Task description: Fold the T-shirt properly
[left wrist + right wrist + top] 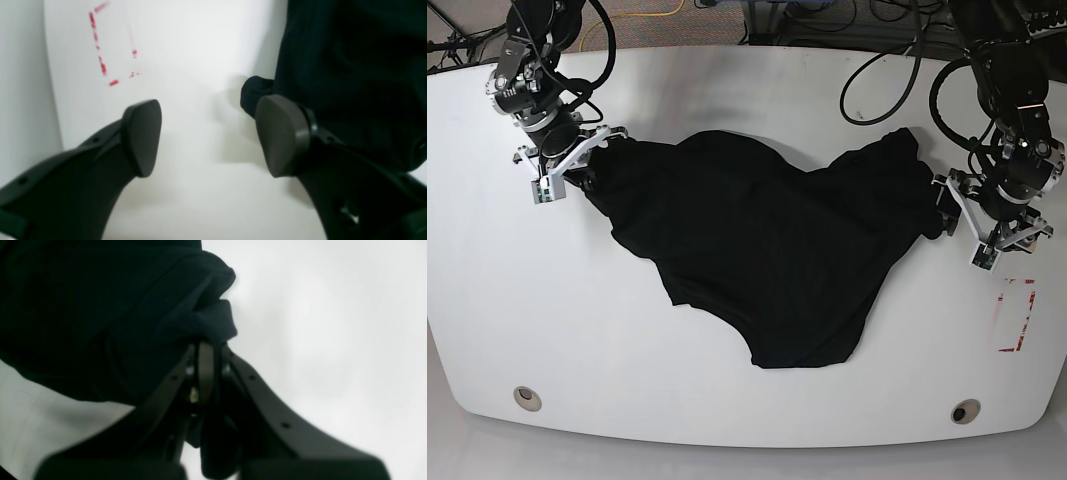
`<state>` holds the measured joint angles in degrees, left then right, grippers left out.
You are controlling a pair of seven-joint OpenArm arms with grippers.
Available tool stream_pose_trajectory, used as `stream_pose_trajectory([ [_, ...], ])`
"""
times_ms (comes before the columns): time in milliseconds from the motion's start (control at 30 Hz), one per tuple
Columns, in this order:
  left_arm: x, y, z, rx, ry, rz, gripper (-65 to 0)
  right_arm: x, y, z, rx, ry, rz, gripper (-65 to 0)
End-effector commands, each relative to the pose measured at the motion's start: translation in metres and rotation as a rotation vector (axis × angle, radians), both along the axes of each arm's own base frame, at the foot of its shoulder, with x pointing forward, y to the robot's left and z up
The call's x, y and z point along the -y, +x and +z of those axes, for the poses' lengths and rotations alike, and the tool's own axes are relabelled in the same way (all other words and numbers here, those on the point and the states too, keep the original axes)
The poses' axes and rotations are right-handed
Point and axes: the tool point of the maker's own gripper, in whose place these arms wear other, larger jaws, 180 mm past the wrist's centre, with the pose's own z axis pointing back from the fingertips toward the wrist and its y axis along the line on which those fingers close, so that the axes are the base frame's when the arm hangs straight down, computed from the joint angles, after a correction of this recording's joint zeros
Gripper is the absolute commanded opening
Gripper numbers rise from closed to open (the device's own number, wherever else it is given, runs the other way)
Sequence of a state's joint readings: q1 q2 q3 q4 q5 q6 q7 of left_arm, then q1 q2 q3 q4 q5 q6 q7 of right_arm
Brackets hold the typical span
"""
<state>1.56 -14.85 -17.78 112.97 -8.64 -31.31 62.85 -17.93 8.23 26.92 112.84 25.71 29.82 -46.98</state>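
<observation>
Black cloth bunched in our right gripper [206, 350] — jaws pinched tight on it, our left gripper [210, 136] spread wide, seemingly holding nothing, T-shirt [767, 270] rumpled across the white table [577, 330] between both arms.

T-shirt [757, 260] | black, plain (matte cloth) | crumpled, unfolded | spread across table centre
</observation>
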Motion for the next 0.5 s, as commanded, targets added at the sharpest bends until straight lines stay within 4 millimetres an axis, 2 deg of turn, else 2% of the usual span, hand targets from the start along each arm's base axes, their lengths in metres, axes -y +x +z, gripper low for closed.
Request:
stream_pose_trajectory([
  [0,-0.002,0.013,0.011,0.062,-0.028,0.022,-21.2,0.0,0.006,0.015,0.058,0.006,0.002,-65.0],
  [267,-0.006,0.018,-0.006,0.035,-0.094,0.082,-21.5,-0.001,0.003,0.012,0.049,0.006,0.002,-65.0],
  [333,-0.001,0.014,-0.022,-0.005,-0.122,0.087,-22.1,0.0,0.003,0.011,0.045,0.003,0.003,-65.0],
  [467,0.0,0.011,-0.03,-0.025,-0.142,0.097,-22.5,0.0,0.003,0.011,0.045,0.003,0.003,-65.0],
])
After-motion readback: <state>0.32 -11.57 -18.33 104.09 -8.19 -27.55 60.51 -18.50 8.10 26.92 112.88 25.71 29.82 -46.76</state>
